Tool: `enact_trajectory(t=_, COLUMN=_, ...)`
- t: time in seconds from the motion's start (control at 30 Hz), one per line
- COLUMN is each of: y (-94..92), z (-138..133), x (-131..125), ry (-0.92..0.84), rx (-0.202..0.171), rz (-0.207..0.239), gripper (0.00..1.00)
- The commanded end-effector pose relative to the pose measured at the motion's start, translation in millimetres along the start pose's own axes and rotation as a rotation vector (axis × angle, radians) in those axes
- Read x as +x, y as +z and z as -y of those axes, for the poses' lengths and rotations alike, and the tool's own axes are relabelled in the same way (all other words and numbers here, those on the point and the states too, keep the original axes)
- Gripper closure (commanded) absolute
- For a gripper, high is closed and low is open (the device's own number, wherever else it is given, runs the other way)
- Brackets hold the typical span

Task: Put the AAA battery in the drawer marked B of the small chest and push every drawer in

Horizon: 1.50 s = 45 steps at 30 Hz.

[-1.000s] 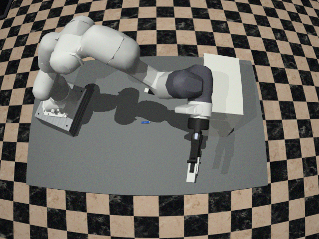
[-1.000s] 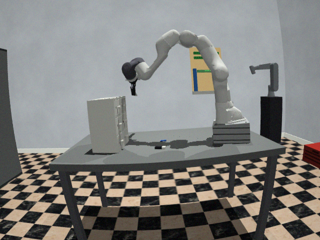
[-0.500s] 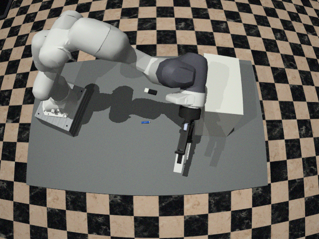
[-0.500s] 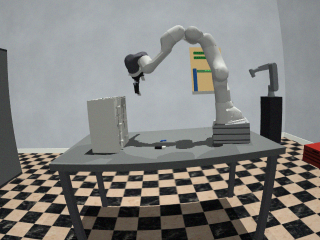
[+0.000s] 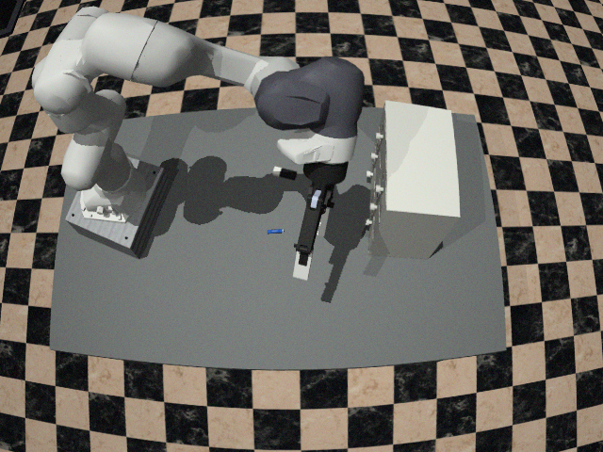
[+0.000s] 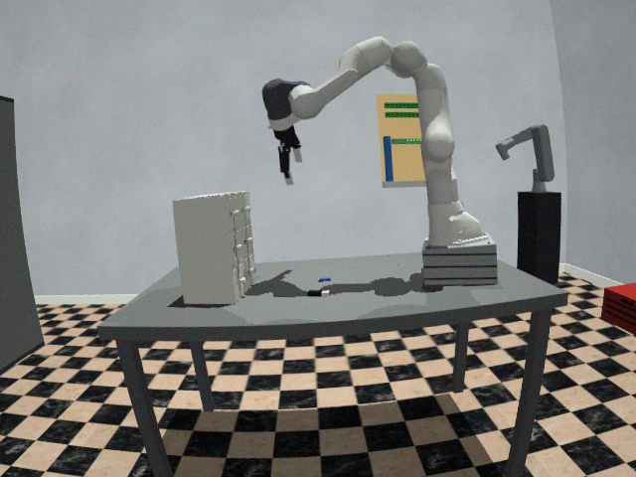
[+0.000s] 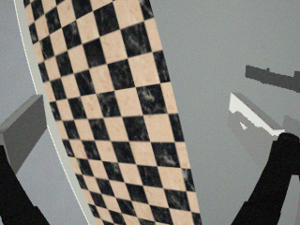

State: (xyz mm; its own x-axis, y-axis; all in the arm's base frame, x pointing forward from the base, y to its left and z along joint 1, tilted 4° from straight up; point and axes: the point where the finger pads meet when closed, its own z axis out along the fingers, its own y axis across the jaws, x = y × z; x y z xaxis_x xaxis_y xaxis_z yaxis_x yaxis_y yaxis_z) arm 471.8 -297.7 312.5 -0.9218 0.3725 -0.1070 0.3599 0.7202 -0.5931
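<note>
The small blue AAA battery [image 5: 275, 231] [image 6: 324, 279] lies on its side on the grey table [image 5: 194, 311] [image 6: 359, 313]. The white chest [image 5: 421, 160] [image 6: 205, 251] stands upright at the right in the top view. Its knobbed drawer fronts face the robot's base, and all drawers look about flush. No drawer letter can be read, so drawer B cannot be told. My gripper [image 5: 309, 248] [image 6: 293, 168] [image 7: 137, 110] is open and empty. It hangs high above the table, above the chest top's height, between battery and chest in the top view.
A small black and white object [image 5: 285, 172] [image 6: 318, 293] lies on the table behind the battery in the top view. The robot's base block [image 5: 114, 214] [image 6: 459, 264] is at the table's opposite end from the chest. The wrist view shows the table's edge and chequered floor.
</note>
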Motion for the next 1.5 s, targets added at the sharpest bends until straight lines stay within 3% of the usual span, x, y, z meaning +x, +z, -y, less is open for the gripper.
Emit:
enact_trajectory(t=0.0, y=-5.9, z=-15.8, x=10.1, ry=-0.119, rx=-0.072, rz=-0.015, gripper=0.00)
enact_trajectory(t=0.03, y=-23.4, z=-36.9, x=31.0, ry=-0.148, rx=-0.170, rz=-0.017, gripper=0.00)
enact_trajectory(t=0.13, y=-23.4, z=-36.9, x=31.0, ry=-0.148, rx=-0.170, rz=-0.017, gripper=0.00)
enact_trajectory(t=0.17, y=-41.4, z=-57.3, x=50.6, ry=-0.178, rx=-0.266, rz=-0.013, gripper=0.00)
enact_trajectory(t=0.27, y=-41.4, z=-57.3, x=50.6, ry=-0.178, rx=-0.266, rz=-0.013, gripper=0.00)
enact_trajectory(t=0.3, y=-59.1, z=-76.1, x=68.5, ry=-0.207, rx=-0.355, rz=-0.003, gripper=0.00)
enact_trajectory(t=0.4, y=-59.1, z=-76.1, x=68.5, ry=-0.207, rx=-0.355, rz=-0.003, gripper=0.00)
enact_trajectory(t=0.43, y=-75.7, z=-92.5, x=84.0, ry=-0.232, rx=-0.434, rz=0.009, gripper=0.00)
enact_trajectory(t=0.5, y=-75.7, z=-92.5, x=84.0, ry=-0.232, rx=-0.434, rz=0.009, gripper=0.00)
enact_trajectory(t=0.53, y=-90.3, z=-106.2, x=97.0, ry=-0.254, rx=-0.501, rz=0.023, gripper=0.00)
enact_trajectory(t=0.6, y=-90.3, z=-106.2, x=97.0, ry=-0.254, rx=-0.501, rz=0.023, gripper=0.00)
enact_trajectory(t=0.63, y=-102.4, z=-116.8, x=107.3, ry=-0.272, rx=-0.554, rz=0.036, gripper=0.00)
enact_trajectory(t=0.67, y=-102.4, z=-116.8, x=107.3, ry=-0.272, rx=-0.554, rz=0.036, gripper=0.00)
enact_trajectory(t=0.7, y=-111.5, z=-124.6, x=114.8, ry=-0.285, rx=-0.594, rz=0.046, gripper=0.00)
enact_trajectory(t=0.77, y=-121.3, z=-132.5, x=122.6, ry=-0.299, rx=-0.636, rz=0.059, gripper=0.00)
enact_trajectory(t=1.47, y=-122.9, z=-133.8, x=123.9, ry=-0.301, rx=-0.643, rz=0.061, gripper=0.00)
